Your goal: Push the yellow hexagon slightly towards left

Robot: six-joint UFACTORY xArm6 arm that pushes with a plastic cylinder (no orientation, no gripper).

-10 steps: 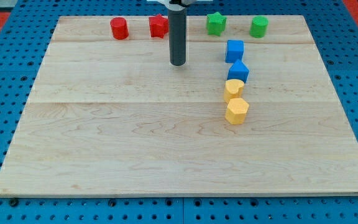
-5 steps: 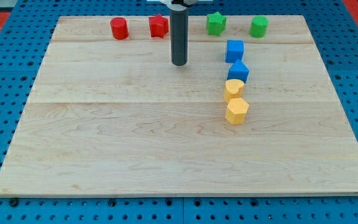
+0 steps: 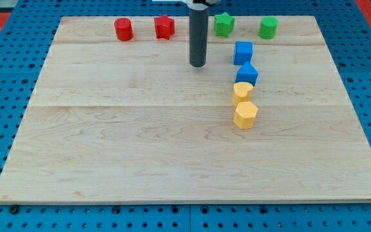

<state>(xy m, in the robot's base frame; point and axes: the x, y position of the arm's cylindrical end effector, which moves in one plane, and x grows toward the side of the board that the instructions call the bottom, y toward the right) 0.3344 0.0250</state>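
Observation:
The yellow hexagon (image 3: 245, 115) lies right of the board's middle. A second yellow block (image 3: 241, 92), rounded in shape, touches it just above. My tip (image 3: 198, 65) rests on the board up and to the left of both, well apart from the hexagon. The dark rod rises from the tip to the view's top.
A blue cube (image 3: 243, 52) and a second blue block (image 3: 247, 73) stand above the yellow pair, right of my tip. Along the view's top stand a red cylinder (image 3: 123, 29), a red star (image 3: 164, 26), a green star (image 3: 223, 24) and a green cylinder (image 3: 268, 28).
My tip has slid to the view's right, by roughly the rod's own width. No block has moved.

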